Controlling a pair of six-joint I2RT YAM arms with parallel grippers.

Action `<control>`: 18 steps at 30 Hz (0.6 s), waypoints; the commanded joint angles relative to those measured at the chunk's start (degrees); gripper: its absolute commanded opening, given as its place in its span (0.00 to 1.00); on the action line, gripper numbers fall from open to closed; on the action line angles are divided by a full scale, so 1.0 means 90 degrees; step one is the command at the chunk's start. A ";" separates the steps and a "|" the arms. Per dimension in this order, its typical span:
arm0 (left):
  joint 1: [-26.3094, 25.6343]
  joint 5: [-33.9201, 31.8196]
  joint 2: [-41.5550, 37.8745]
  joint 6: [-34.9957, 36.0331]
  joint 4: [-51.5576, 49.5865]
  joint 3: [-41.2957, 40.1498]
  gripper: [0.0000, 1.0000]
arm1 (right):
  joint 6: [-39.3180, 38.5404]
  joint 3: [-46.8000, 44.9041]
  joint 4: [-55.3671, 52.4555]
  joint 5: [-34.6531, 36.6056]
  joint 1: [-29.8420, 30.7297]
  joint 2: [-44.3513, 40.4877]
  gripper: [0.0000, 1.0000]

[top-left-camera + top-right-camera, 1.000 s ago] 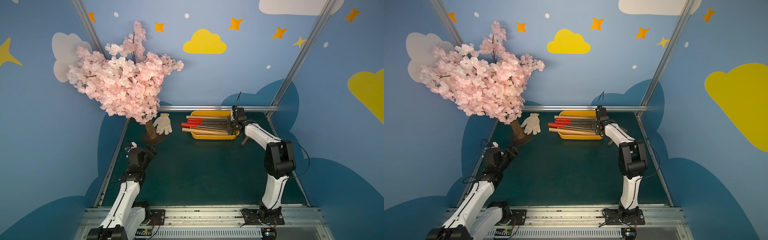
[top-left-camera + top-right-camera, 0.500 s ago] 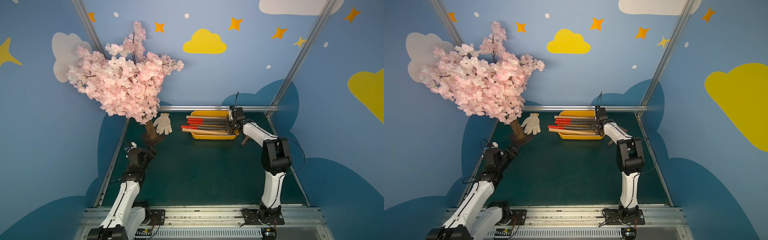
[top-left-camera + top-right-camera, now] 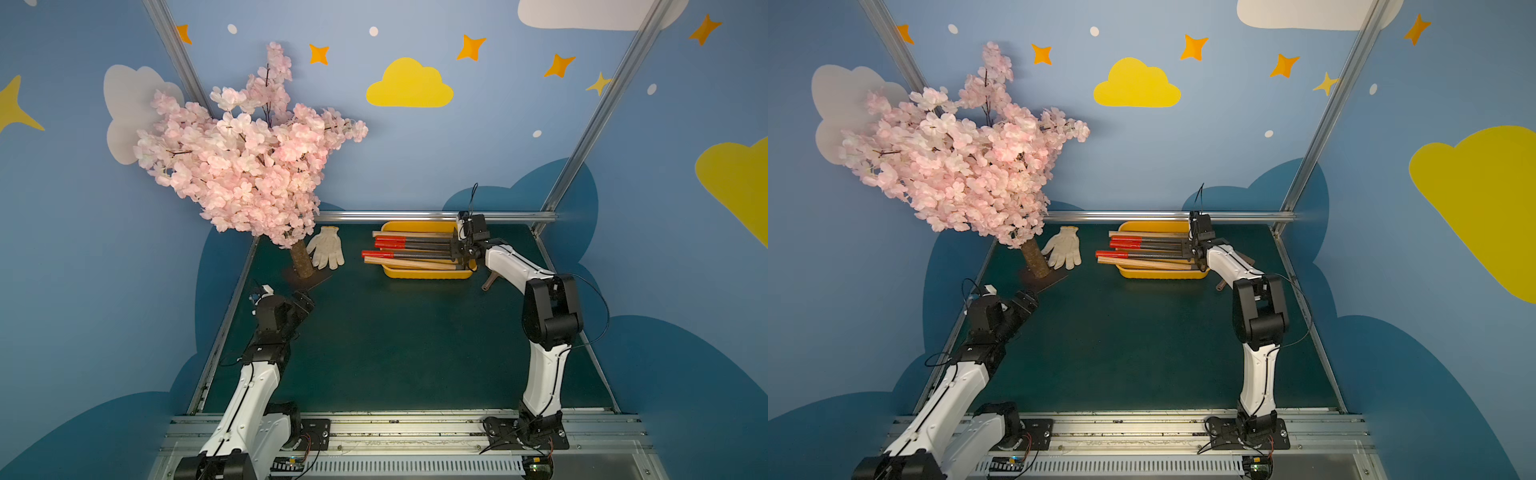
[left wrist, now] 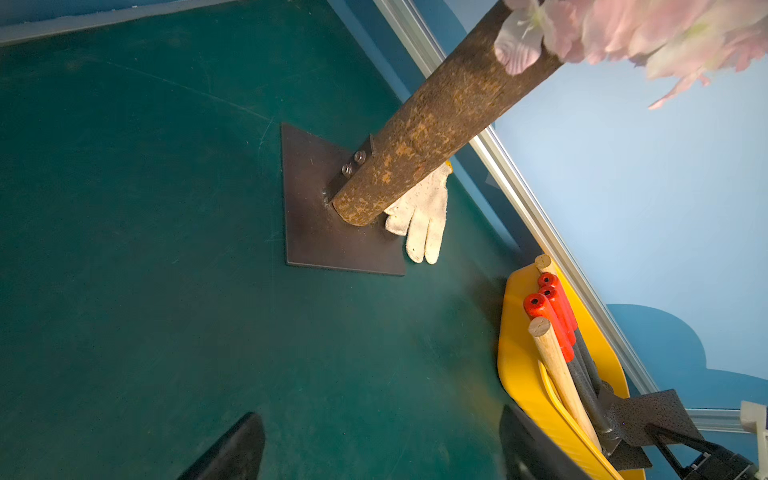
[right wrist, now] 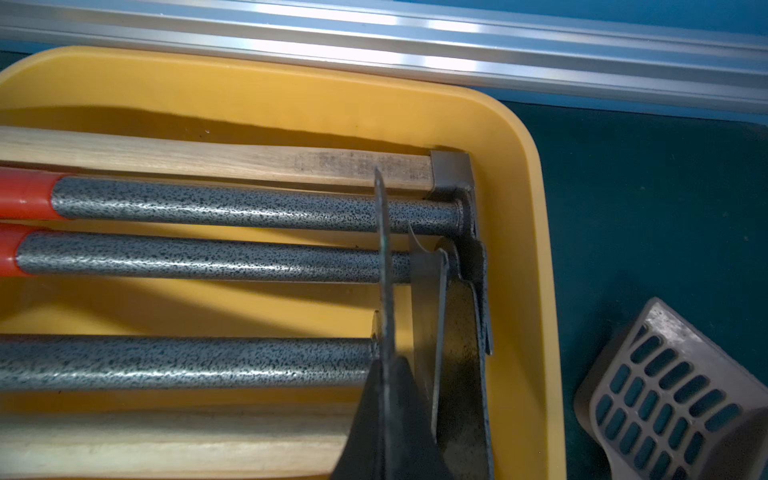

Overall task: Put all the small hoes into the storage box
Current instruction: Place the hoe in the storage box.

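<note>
The storage box (image 3: 428, 274) (image 3: 1158, 274) (image 5: 519, 249), a shallow yellow tub, sits at the back of the green table. My right gripper (image 3: 459, 251) (image 3: 1190, 251) (image 5: 388, 436) is shut on the thin metal blade of the small hoe (image 3: 419, 254) (image 5: 187, 361), at the box's right end. The hoe has a speckled grey handle with a red grip that reaches past the left rim. Beside it in the box lie several other hoes. My left gripper (image 3: 305, 300) (image 3: 1027, 299) (image 4: 380, 419) is open and holds nothing, low over the table near the tree's base.
An artificial pink blossom tree (image 3: 249, 166) stands on a dark base plate (image 4: 328, 232) at the back left. A white work glove (image 3: 326, 251) (image 4: 424, 216) lies beside it. A grey slotted scoop (image 5: 665, 395) (image 3: 490, 282) lies right of the box. An aluminium rail (image 3: 415, 216) lines the back edge.
My right arm has shifted slightly left, and the held hoe's handle has dropped a little towards the box. My left arm has not moved.
</note>
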 commanded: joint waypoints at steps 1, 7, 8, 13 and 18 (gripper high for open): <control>0.0028 -0.0010 -0.0088 0.0098 -0.0079 0.0158 0.89 | -0.0112 0.0029 0.0235 0.0244 -0.0013 0.0025 0.04; 0.0028 -0.0019 -0.0110 0.0108 -0.0079 0.0128 0.88 | -0.0159 -0.0027 0.0251 0.0319 0.0026 -0.0208 0.19; 0.0036 -0.0019 -0.0122 0.0118 -0.0082 0.0114 0.89 | -0.0193 -0.0034 0.0263 0.0349 0.0028 -0.0253 0.22; 0.0030 -0.0020 -0.0131 0.0166 -0.0084 0.0099 0.89 | -0.0248 -0.0050 0.0218 0.0535 0.0058 -0.0419 0.30; 0.0032 -0.0087 -0.0152 0.0381 -0.0033 0.0082 0.89 | -0.0278 -0.0303 0.0290 0.0701 0.0095 -0.0915 0.33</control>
